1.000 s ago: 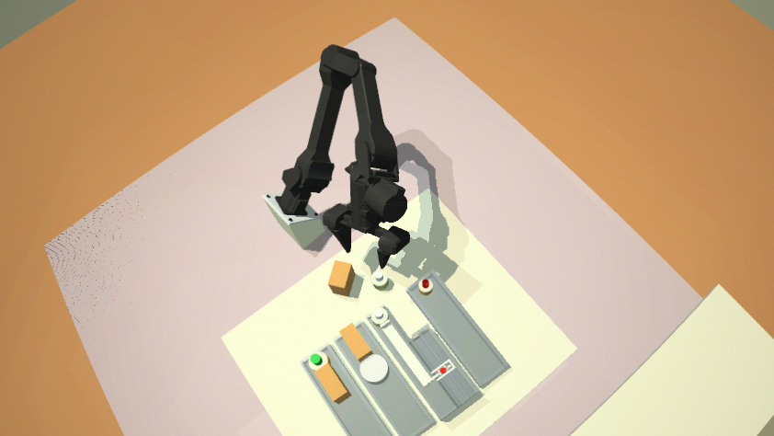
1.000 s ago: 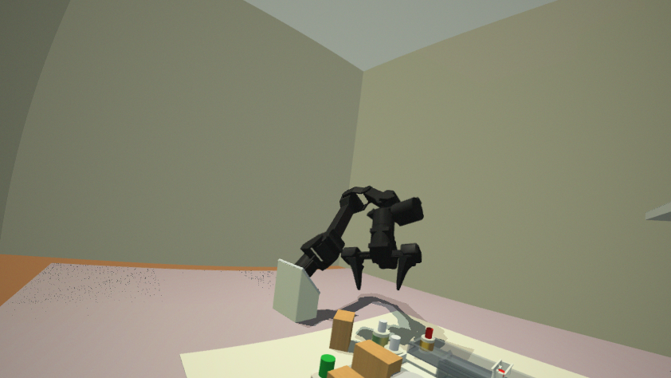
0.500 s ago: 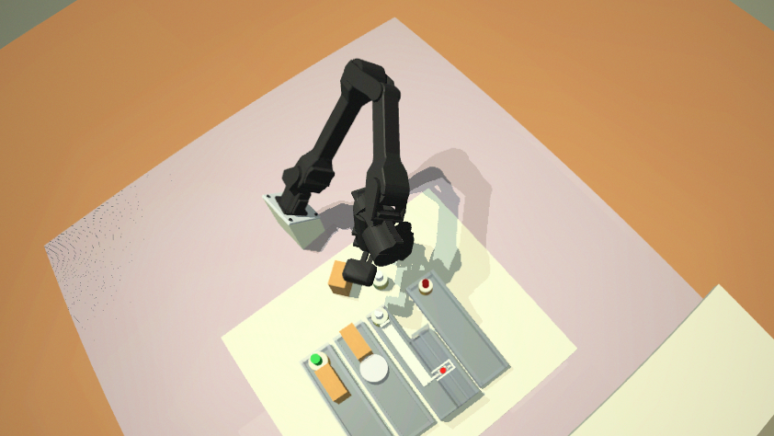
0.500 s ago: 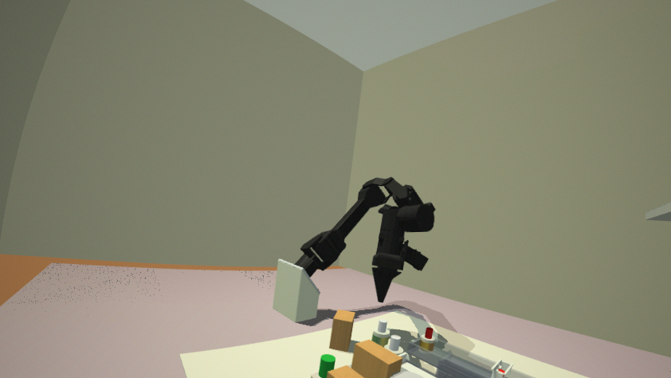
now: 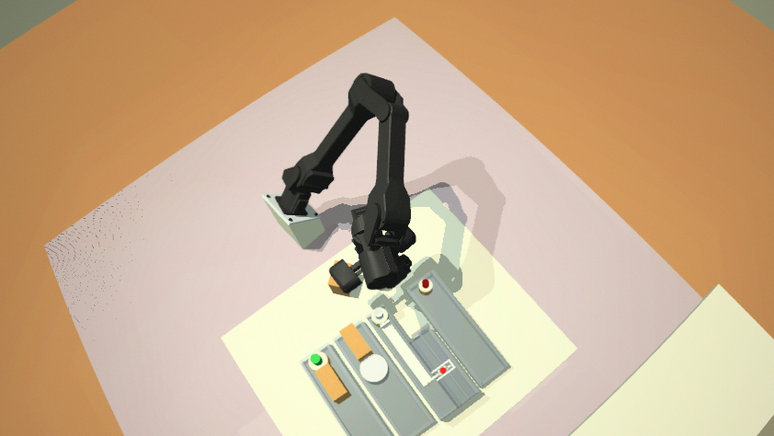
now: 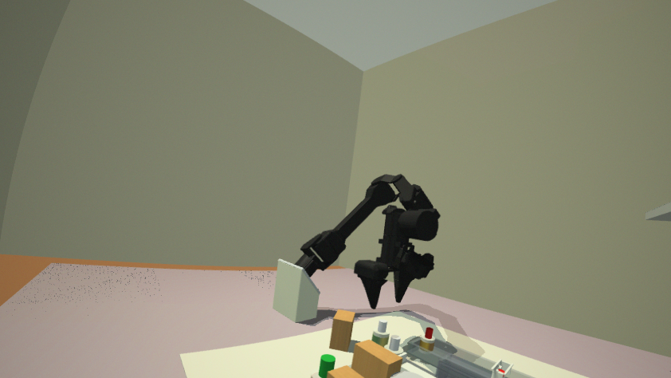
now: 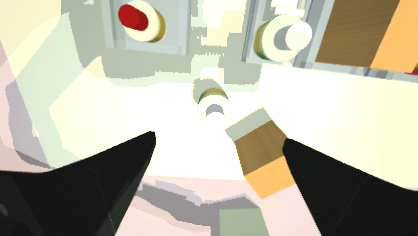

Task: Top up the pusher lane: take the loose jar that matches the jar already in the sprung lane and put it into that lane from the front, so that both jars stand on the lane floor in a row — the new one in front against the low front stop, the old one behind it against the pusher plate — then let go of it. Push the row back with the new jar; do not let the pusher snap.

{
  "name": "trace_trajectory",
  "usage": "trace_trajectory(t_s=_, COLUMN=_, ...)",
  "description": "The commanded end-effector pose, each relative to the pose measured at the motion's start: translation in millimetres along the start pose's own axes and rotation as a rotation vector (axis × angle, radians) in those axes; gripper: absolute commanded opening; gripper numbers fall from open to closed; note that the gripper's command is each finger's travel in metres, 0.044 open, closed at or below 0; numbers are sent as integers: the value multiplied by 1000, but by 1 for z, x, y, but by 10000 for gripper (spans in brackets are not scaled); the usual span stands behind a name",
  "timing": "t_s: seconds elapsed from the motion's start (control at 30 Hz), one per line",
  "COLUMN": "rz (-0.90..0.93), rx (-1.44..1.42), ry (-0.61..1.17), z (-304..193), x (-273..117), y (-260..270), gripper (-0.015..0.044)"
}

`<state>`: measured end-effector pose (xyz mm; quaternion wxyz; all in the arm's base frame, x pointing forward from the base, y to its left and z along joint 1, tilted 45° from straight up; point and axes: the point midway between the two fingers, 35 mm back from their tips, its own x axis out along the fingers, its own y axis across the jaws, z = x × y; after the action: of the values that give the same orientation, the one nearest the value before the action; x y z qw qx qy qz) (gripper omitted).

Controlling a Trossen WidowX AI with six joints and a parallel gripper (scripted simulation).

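Observation:
The loose jar (image 6: 380, 336) (image 7: 214, 102), white-capped with a green-gold band, stands in front of the lanes; the arm hides it in the top view. A similar white-capped jar (image 5: 380, 316) (image 6: 394, 345) (image 7: 272, 39) stands at the front end of the sprung lane (image 5: 447, 405). A white part (image 7: 287, 9) lies just behind that jar; contact is unclear. My gripper (image 6: 386, 304) (image 7: 220, 140) is wide open and empty, above the loose jar's area and pointing down. In the wrist view the loose jar shows beyond the gap between the fingertips, roughly centred.
An upright wooden block (image 5: 338, 288) (image 6: 342, 331) (image 7: 261, 152) stands beside the loose jar, near one finger in the wrist view. A red-capped jar (image 5: 426, 288) (image 6: 427, 344) (image 7: 146, 21) and green-capped jar (image 5: 317, 361) (image 6: 327, 365) stand in other lanes. Wooden blocks (image 5: 356, 341) (image 5: 332, 384) and a white disc (image 5: 373, 368) occupy lanes.

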<state>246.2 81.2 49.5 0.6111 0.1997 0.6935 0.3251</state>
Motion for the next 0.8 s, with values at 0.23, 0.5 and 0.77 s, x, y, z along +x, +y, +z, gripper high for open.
trace_trajectory(t_s=0.23, rz=10, rx=9, ry=9, z=-2, x=32, y=2, gripper=440)
trace_trajectory(t_s=0.5, rz=11, rx=9, ry=9, z=-2, x=48, y=3, gripper=440)
trace_trajectory(t_s=0.77, rz=10, rx=9, ry=9, z=-2, x=60, y=3, gripper=440)
